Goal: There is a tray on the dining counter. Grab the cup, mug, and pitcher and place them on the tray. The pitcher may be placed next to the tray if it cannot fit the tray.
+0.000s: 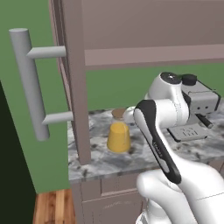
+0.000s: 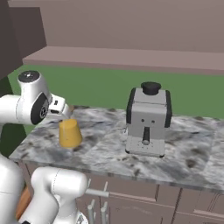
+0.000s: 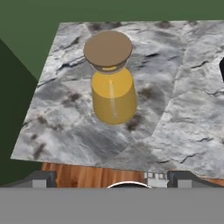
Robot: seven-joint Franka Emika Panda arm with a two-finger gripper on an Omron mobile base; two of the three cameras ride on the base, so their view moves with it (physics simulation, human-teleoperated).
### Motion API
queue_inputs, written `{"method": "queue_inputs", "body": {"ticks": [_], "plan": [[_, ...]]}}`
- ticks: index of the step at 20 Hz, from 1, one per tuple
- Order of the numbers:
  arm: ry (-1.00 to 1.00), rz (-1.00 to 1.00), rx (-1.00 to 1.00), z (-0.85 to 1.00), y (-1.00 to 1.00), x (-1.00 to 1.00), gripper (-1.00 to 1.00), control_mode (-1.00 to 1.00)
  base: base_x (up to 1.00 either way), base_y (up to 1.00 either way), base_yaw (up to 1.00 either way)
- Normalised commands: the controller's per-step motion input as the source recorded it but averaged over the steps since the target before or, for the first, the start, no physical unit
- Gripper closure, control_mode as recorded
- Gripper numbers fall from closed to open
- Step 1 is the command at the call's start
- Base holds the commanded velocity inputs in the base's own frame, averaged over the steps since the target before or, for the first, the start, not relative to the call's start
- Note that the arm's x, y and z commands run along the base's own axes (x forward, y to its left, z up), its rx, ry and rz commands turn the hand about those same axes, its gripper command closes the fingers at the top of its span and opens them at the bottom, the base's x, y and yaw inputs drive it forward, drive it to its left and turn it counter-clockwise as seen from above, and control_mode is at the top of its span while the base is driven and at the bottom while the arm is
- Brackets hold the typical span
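Gripper [image 3: 111,181] jaws wide, holding nothing, above pitcher [image 3: 112,83] standing upright on marble counter [image 3: 183,118], coffee machine [image 2: 147,120] to its right.

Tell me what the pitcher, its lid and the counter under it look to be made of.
Pitcher: likely clear glass, glossy, since the orange-yellow liquid shows through the wall and a pale highlight runs down it.
Lid: probably cork, a matte, flat brown disc with no shine.
Counter: looks like polished marble, grey-and-white with dark veining.
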Motion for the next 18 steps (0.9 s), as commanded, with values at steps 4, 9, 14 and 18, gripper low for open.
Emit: {"method": "queue_inputs", "body": {"ticks": [4, 9, 14, 18], "plan": [[0.00, 0.04, 0.00, -0.08, 0.00, 0.21, -1.00, -1.00, 0.00, 0.00, 0.00], [0.00, 0.02, 0.00, -0.01, 0.00, 0.24, -1.00, -1.00, 0.00, 0.00, 0.00], [0.00, 0.03, -0.02, -0.08, 0.00, 0.29, -1.00, -1.00, 0.00, 0.00, 0.00], [0.00, 0.04, -0.08, -0.17, 0.05, 0.19, -1.00, -1.00, 0.00, 0.00, 0.00]]}}
